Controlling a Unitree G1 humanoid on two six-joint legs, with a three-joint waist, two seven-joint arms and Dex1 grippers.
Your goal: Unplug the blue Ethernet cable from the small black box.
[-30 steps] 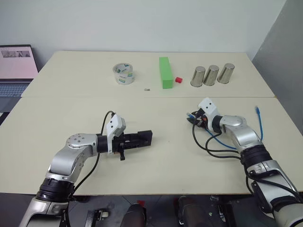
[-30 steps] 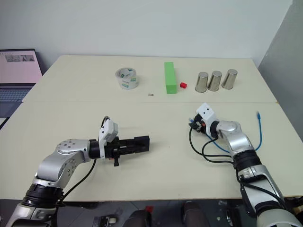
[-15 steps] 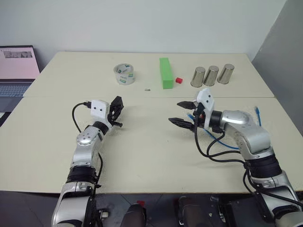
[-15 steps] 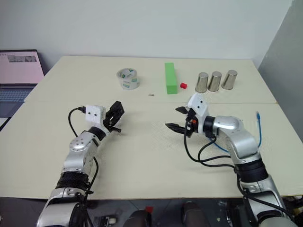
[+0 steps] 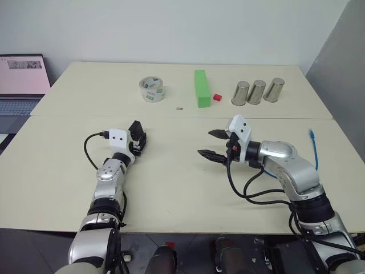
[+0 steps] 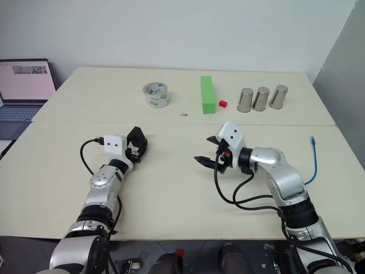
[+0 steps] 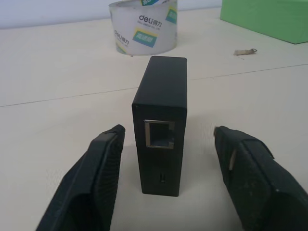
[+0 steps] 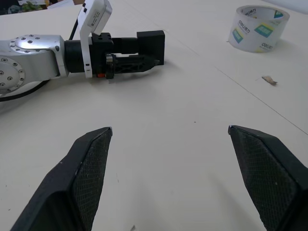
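Left claw (image 7: pixel 166 180) spread, straddling upright small black box (image 7: pixel 161 125) | right claw (image 5: pixel 214 144) spread, empty | blue Ethernet cable (image 5: pixel 314 149) unplugged near worktop's (image 5: pixel 171 177) right edge

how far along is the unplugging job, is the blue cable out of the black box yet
Done: the small black box stands on the table with its port empty, and the blue Ethernet cable lies apart by the right arm. In hand: nothing. The left hand is open with its fingers either side of the box, and the right hand is open above the table. Left: nothing of the unplugging.
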